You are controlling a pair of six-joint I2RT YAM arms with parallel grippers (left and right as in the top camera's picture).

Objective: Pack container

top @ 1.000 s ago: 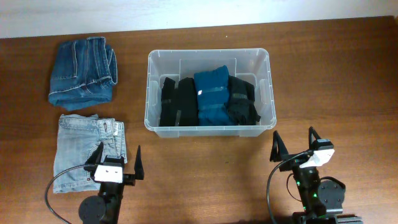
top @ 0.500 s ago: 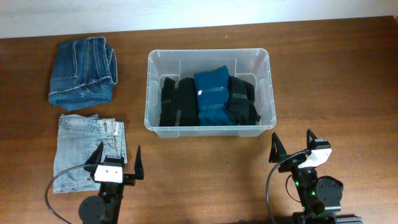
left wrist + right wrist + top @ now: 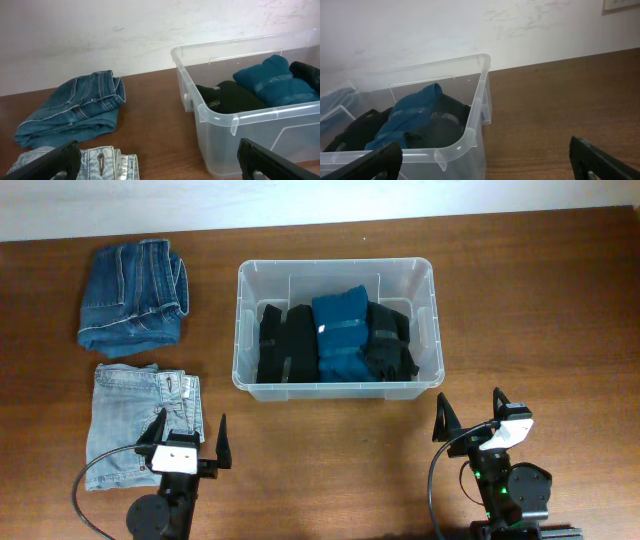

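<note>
The container (image 3: 340,272) sits on the table (image 3: 540,310) near the middle, a little toward the far edge, its long sides running left to right. Inside it 3 folded garments lie side by side, each touching the next: a black one (image 3: 283,345) on the left, a teal one (image 3: 342,335) in the middle and a second black one (image 3: 390,340) on the right. A bare strip of floor shows along the far wall of the container. Left of it and well apart lie 2 folded pairs of jeans, dark jeans (image 3: 133,295) farther back and pale jeans (image 3: 135,420) nearer, just beside each other. The left gripper (image 3: 193,418) hangs at the near edge with its 2 fingers spread wide and nothing between them. From overhead its left finger overlaps the middle of the pale jeans; whether it touches them I cannot tell. The right gripper (image 3: 469,394) is at the near edge too, off the container's near right corner and apart from it, fingers likewise wide apart and empty. The left wrist view shows dark fingers (image 3: 47,162) at the bottom corners, with both jeans and the container beyond. In the right wrist view the fingers (image 3: 370,160) frame the container's corner and bare table, with a white wall (image 3: 420,30) behind.
</note>
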